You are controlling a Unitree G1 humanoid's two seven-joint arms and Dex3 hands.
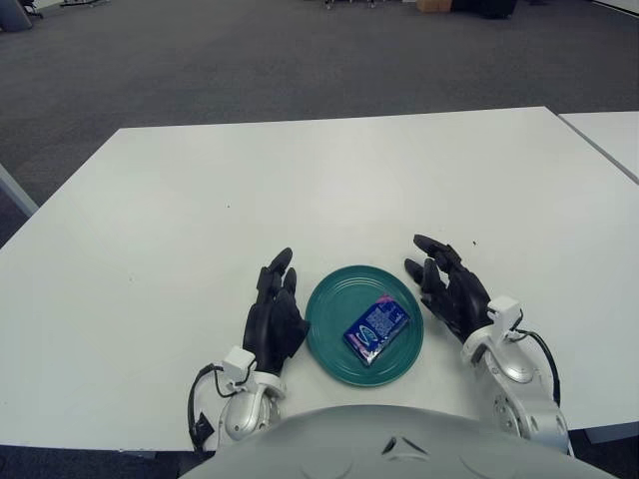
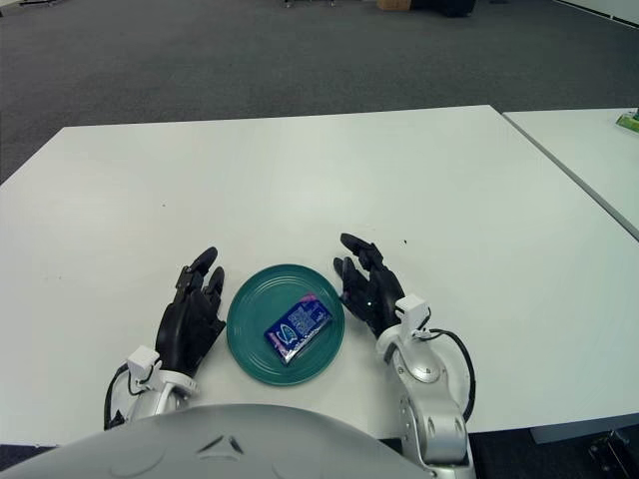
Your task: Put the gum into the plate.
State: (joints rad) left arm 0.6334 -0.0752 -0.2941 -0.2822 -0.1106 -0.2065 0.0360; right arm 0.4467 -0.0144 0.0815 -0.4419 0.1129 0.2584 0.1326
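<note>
1. The gum (image 1: 376,330) is a flat rectangular blue pack with glossy printed wrapping, lying askew inside the round teal plate (image 1: 330,301)
2. The plate sits on the smooth white tabletop (image 1: 329,190)
3. The left robot hand (image 1: 276,316) and right robot hand (image 1: 448,289) flank the plate, black fingers loosely spread, holding nothing

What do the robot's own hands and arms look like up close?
Both the left hand and right hand are black, with several thick jointed fingers. Each joins a white block at the wrist, then a rounded silver forearm. A thin black cable loops beside each wrist.
</note>
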